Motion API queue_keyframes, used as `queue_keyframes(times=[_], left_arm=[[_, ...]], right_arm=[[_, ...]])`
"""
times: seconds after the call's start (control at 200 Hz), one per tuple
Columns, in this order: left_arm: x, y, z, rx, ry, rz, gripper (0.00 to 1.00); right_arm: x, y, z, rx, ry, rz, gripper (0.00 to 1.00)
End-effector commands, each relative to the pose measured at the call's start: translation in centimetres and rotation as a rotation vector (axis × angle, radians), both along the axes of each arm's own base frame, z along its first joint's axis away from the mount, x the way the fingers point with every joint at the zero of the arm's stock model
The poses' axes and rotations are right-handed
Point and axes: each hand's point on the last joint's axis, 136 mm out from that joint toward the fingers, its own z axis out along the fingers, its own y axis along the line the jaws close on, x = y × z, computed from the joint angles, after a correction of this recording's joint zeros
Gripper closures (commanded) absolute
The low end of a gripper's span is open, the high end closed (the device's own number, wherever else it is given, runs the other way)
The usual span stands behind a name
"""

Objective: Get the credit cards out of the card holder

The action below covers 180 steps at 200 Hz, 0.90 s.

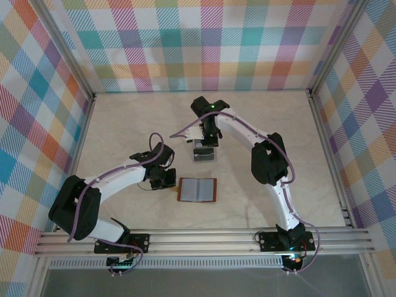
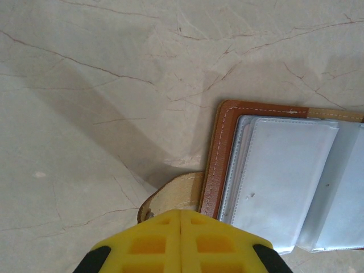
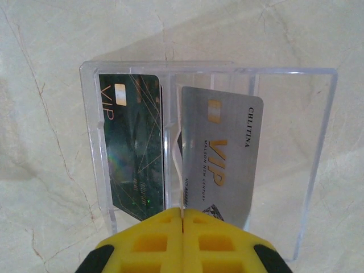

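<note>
Top view: holder lies open flat on the bench, near the front rail between the two arms. The left gripper sits just off its left edge. The right gripper is farther back, over a clear tray, well apart from the holder. From this height the cards cannot be made out, and neither can the set of the jaws. Left wrist view gives the holder close up: brown leather cover with a pale stitched border, and overlapping clear sleeves that read grey-blue. A tan tab curls out from the left side. The yellow fingers are closed, pads meeting along a thin seam with nothing between them. They sit right at the tab, which runs under the tips. Whether they touch it I cannot tell. Right wrist view shows what the tray contains: both cards lie inside it. The dark card, blackish-green with a gold chip and fine gold lines, lies left of a divider. The pale card, silvery-lilac with a gold chip and gold "VIP" lettering, lies just right of it, slightly skewed. The right gripper is closed too, pads together on a seam, and no card is caught between them. The pale card's near end passes under the fingertips. Contact there is unclear.
</note>
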Motion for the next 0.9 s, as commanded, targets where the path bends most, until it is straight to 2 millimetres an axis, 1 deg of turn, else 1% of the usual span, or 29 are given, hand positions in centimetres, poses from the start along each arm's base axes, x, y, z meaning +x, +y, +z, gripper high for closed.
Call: queue_keyframes(times=[0.0, 0.055, 0.145, 0.215, 0.3, 0.475, 0.575, 0.755, 0.825, 0.895], left_arm=[[0.1, 0.3, -0.2, -0.001, 0.012, 0.002, 0.93], [0.1, 0.3, -0.2, 0.0, 0.014, 0.001, 0.93], [0.2, 0.2, -0.1, 0.001, 0.014, -0.001, 0.93], [0.3, 0.2, 0.0, 0.001, 0.01, -0.002, 0.93], [0.3, 0.2, 0.0, 0.0, 0.012, -0.001, 0.93], [0.3, 0.1, 0.0, -0.003, 0.01, -0.002, 0.93], [0.2, 0.2, -0.1, -0.001, 0.016, 0.0, 0.93], [0.2, 0.2, -0.1, 0.0, 0.014, 0.002, 0.93], [0.0, 0.3, -0.2, 0.001, 0.018, 0.004, 0.93], [0.0, 0.3, -0.1, -0.002, 0.015, 0.004, 0.93]], right_arm=[[0.9, 0.5, 0.3, 0.024, -0.018, -0.01, 0.9], [2.0, 0.6, 0.9, 0.033, -0.071, -0.031, 0.81], [3.3, 0.7, 2.0, 0.051, -0.14, -0.053, 0.74], [3.9, 0.8, 2.7, 0.066, -0.183, -0.064, 0.72], [4.1, 0.8, 3.2, 0.084, -0.214, -0.075, 0.71], [4.9, 1.0, 3.7, 0.127, -0.274, -0.107, 0.69], [5.1, 1.2, 3.1, 0.136, -0.278, -0.111, 0.67], [5.2, 1.3, 0.6, 0.114, -0.26, -0.099, 0.64], [4.8, 1.0, -0.4, 0.094, -0.239, -0.094, 0.64], [4.6, 0.9, -0.7, 0.093, -0.228, -0.093, 0.63]])
